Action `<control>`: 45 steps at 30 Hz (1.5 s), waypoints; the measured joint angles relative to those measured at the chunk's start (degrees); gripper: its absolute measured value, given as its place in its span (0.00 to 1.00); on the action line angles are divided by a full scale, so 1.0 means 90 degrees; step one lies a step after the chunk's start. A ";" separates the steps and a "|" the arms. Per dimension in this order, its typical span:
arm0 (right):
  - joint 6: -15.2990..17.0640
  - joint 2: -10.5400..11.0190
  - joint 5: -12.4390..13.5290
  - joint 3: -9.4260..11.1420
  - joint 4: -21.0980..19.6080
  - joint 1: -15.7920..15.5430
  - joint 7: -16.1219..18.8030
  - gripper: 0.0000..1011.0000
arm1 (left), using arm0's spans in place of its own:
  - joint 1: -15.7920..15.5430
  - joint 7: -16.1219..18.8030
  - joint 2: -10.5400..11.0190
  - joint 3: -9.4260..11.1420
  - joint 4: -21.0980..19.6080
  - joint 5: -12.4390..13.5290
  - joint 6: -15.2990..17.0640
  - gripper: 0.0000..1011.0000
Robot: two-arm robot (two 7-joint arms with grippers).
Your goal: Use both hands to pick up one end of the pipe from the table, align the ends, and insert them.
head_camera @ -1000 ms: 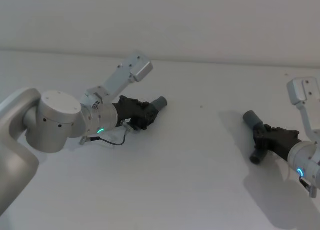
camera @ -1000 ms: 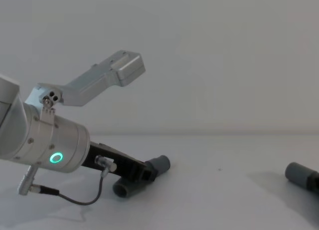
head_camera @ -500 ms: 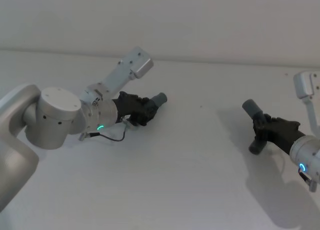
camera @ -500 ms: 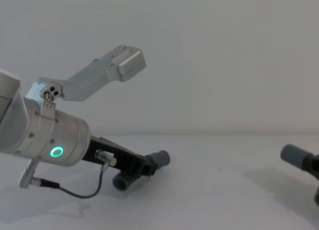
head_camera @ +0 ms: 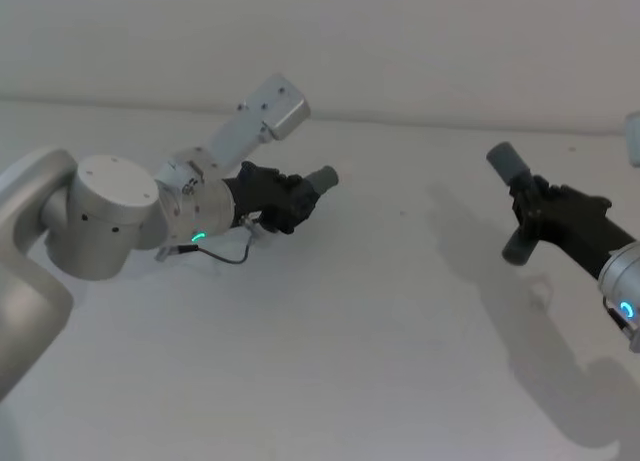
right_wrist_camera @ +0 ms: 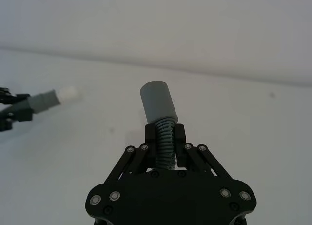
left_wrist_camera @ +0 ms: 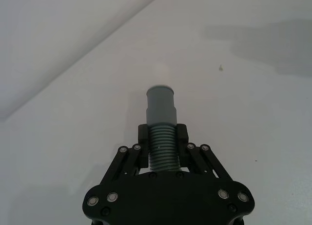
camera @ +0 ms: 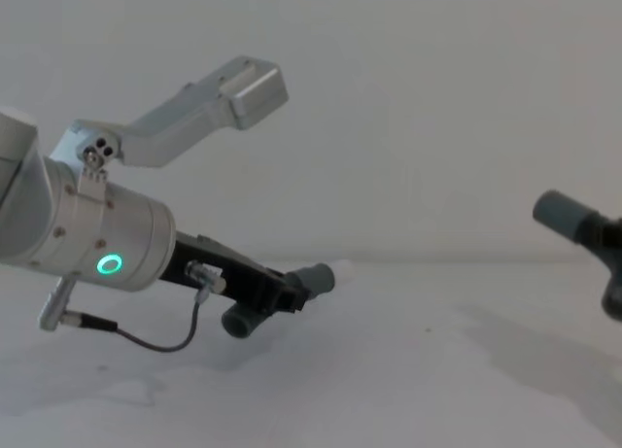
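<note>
At the back, a plain off-white matt wall (head_camera: 400, 41), bare and evenly lit. Meets the table (head_camera: 330, 381) along one straight faint seam, nearly level across the head view, slanting steeply in the left wrist view. Near the middle of the table, a tiny dark round speck (head_camera: 403, 214), alone and well apart from everything else. Visible too from the chest and from both wrists. Too small to tell whether stain, crumb or hole. On the right side, soft grey blurred shadow patches (head_camera: 520, 301), beginning just right of the speck and stretching diagonally toward the near right corner, palest at the rims.
</note>
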 joint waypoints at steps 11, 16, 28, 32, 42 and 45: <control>-0.0940 0.0407 0.0378 0.0182 0.0244 0.0155 0.1029 0.21 | -0.0271 -0.0636 0.0344 0.0023 -0.0067 0.0039 -0.0322 0.32; -0.1336 0.0651 0.0574 0.0237 0.0397 0.0228 0.1613 0.21 | -0.0359 -0.0933 0.0522 -0.0020 -0.0112 -0.0041 -0.0494 0.32; -0.2070 0.1242 0.0941 0.0237 0.0788 0.0404 0.2928 0.21 | -0.0581 -0.1780 0.0860 -0.0172 -0.0112 -0.0457 -0.0943 0.32; -0.2293 0.1423 0.1029 0.0198 0.0918 0.0463 0.3353 0.21 | -0.0696 -0.2104 0.0949 -0.0177 -0.0080 -0.0586 -0.1048 0.32; -0.2892 0.1843 0.1209 0.0054 0.1273 0.0641 0.4431 0.21 | -0.1094 -0.3025 0.1149 -0.0039 0.0032 -0.0851 -0.1186 0.32; -0.3104 0.1961 0.1250 -0.0004 0.1381 0.0699 0.4769 0.21 | -0.1242 -0.3345 0.1206 0.0043 0.0072 -0.0904 -0.1185 0.32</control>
